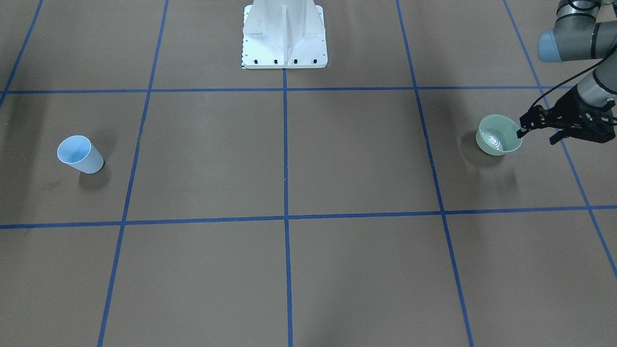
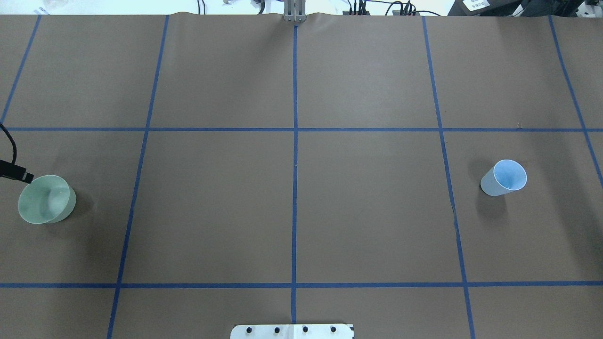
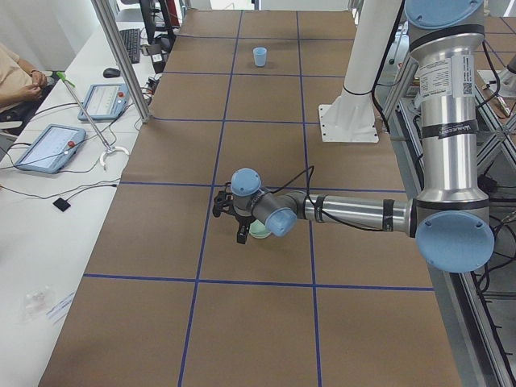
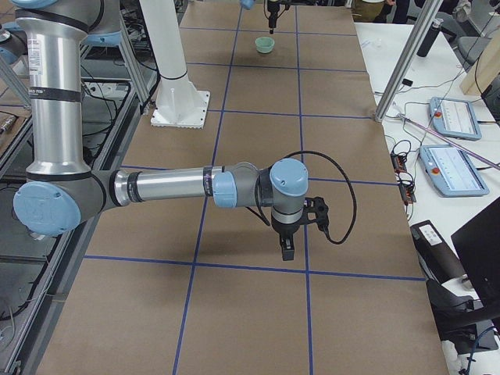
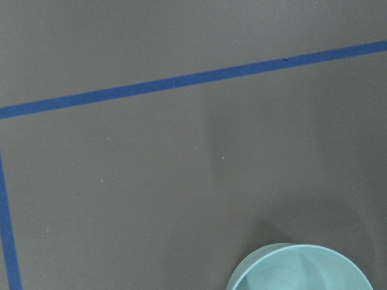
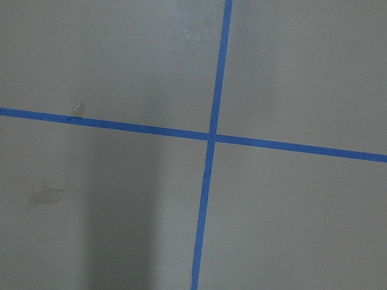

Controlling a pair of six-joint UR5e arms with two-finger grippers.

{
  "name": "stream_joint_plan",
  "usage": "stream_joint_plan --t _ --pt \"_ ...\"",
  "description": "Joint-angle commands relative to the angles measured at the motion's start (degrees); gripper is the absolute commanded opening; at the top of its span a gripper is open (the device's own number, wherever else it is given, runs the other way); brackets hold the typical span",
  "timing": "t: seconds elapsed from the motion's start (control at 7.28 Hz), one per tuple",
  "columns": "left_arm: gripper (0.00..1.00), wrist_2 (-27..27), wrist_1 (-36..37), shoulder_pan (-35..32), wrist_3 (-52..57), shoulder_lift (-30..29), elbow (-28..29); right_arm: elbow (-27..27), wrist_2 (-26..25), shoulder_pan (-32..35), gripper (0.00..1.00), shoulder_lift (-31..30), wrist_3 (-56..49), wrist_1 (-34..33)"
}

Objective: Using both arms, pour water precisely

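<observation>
A pale green bowl (image 1: 499, 135) (image 2: 46, 205) stands on the brown table, and a white glint of water (image 1: 494, 140) shows in its bottom. My left gripper (image 1: 537, 136) is open beside it, with one fingertip (image 2: 22, 175) at the rim; nothing sits between its jaws. The left wrist view holds mostly bare table and part of the bowl. A pale blue cup (image 1: 80, 154) (image 2: 504, 178) stands upright far across the table. My right gripper (image 4: 286, 250) points down over the table near a tape line; it is open.
The white pedestal (image 1: 284, 33) stands at the robot's edge of the table. Blue tape lines (image 2: 294, 188) divide the brown mat into squares. A side bench holds tablets (image 3: 48, 147), and a person's arm (image 3: 16, 76) rests there beside a metal post (image 3: 121, 60).
</observation>
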Motion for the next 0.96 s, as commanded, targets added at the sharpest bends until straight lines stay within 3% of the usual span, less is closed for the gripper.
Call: stream_joint_plan --t 0.0,0.27,0.55,0.69,0.82 --pt "0.96 0.59 -0.78 2.3 -1.26 0.88 0.09 -0.01 0.0 0.0 1.0 -0.07 0.0 0.0" --pt "0.87 0.59 -0.78 2.74 -1.17 0.79 1.32 -0.01 0.0 0.0 1.0 -0.07 -0.09 0.0" --pt "0.85 0.59 -0.86 3.36 -1.26 0.18 2.55 0.07 0.0 0.0 1.0 -0.07 -0.09 0.0" --pt "0.76 0.59 -0.86 3.45 -1.26 0.09 2.73 0.08 0.0 0.0 1.0 -0.07 -0.09 0.0" --pt "0.45 0.59 -0.86 3.45 -1.17 0.09 2.82 0.08 0.0 0.0 1.0 -0.07 -0.09 0.0"
